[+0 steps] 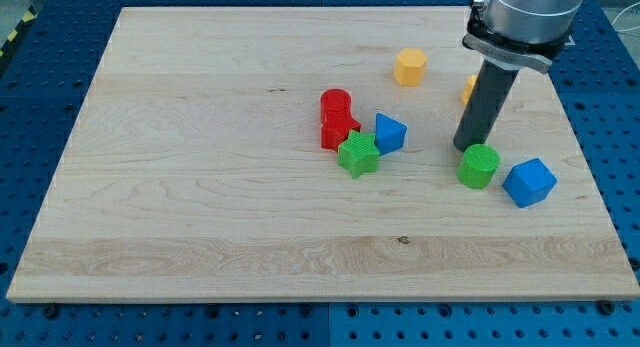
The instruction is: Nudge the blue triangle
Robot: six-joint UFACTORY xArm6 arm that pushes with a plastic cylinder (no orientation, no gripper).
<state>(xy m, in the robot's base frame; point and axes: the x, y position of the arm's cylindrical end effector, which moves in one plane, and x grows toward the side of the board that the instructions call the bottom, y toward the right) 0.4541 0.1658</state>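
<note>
The blue triangle [390, 133] lies near the board's middle, touching the green star [358, 153] at its lower left. A red block [336, 119] sits just left of both. My tip [466, 147] is to the right of the blue triangle, a clear gap away, and just above the green cylinder [479, 166], at its upper left edge.
A blue cube [529, 182] lies right of the green cylinder. A yellow hexagonal block [410, 66] sits toward the view's top. Another yellow block [468, 88] is mostly hidden behind the rod. The wooden board [200, 187] rests on a blue perforated table.
</note>
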